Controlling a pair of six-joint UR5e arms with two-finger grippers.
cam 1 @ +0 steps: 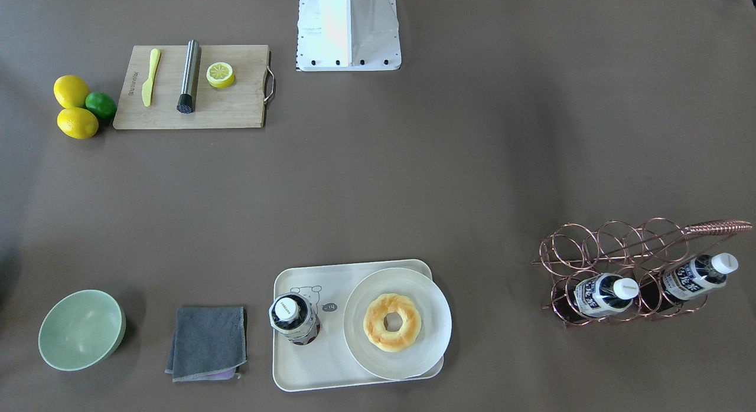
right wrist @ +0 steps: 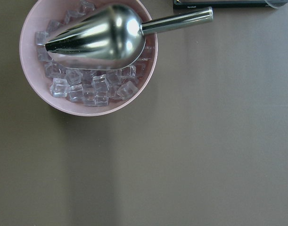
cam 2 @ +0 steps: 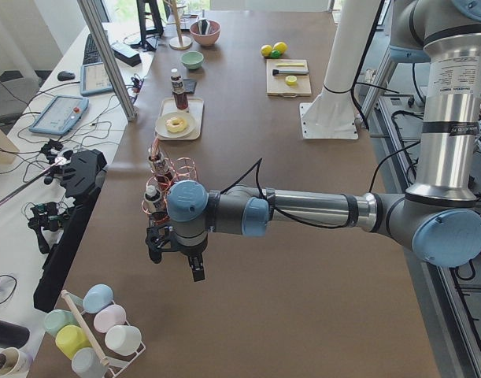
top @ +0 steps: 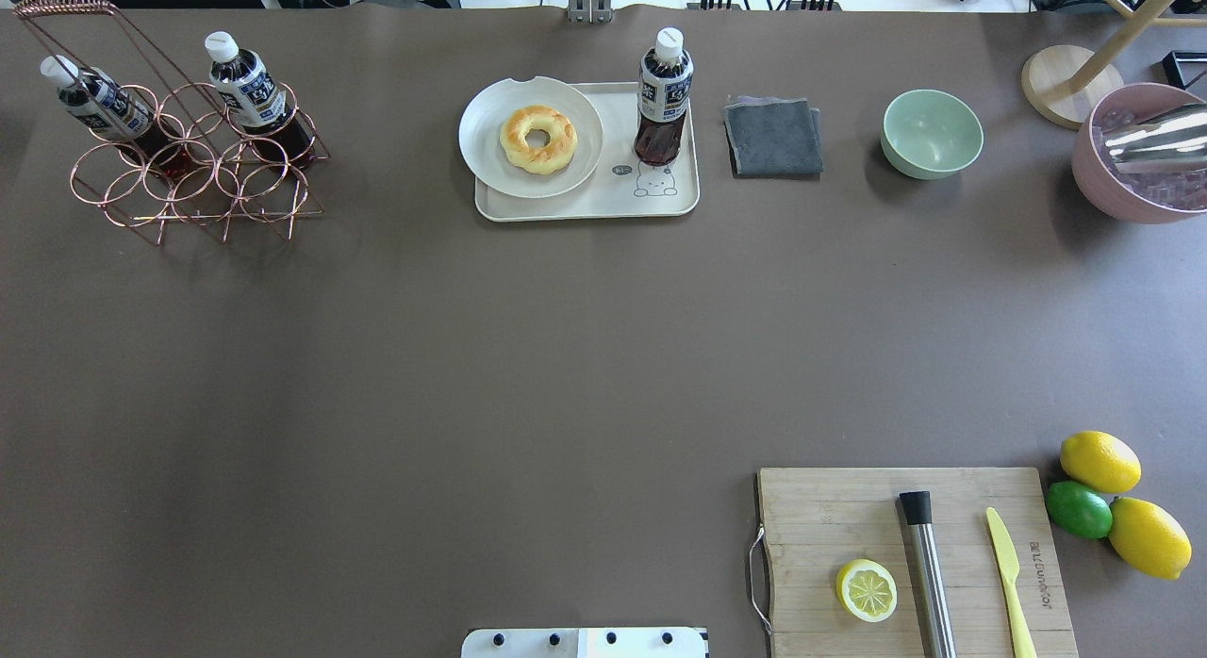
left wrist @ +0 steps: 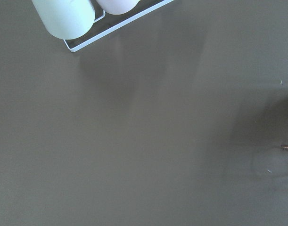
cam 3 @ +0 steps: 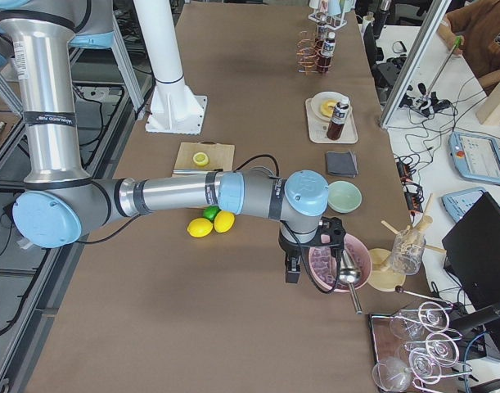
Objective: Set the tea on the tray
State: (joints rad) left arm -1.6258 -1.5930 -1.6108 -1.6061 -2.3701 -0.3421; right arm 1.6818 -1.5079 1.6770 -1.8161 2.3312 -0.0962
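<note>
Already, from the front, I see the tea (cam 1: 293, 317) standing on the tray (cam 1: 307, 368) beside the plate (cam 1: 434, 341), so I think the job is done. From each side, my left gripper (cam 2: 177, 264) hangs near the rack (cam 2: 183, 168) and my right gripper (cam 3: 311, 255) near the ice bowl (cam 3: 341, 268); they are both open. Next I should just pull them both home.

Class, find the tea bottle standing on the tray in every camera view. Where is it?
Front-facing: tea bottle, lower centre, left end of the tray.
Overhead: tea bottle top centre.
Exterior left: tea bottle upper left.
Exterior right: tea bottle upper right.
Left wrist: not in it.
Right wrist: not in it.
Landmark: the doughnut plate beside it.
</note>
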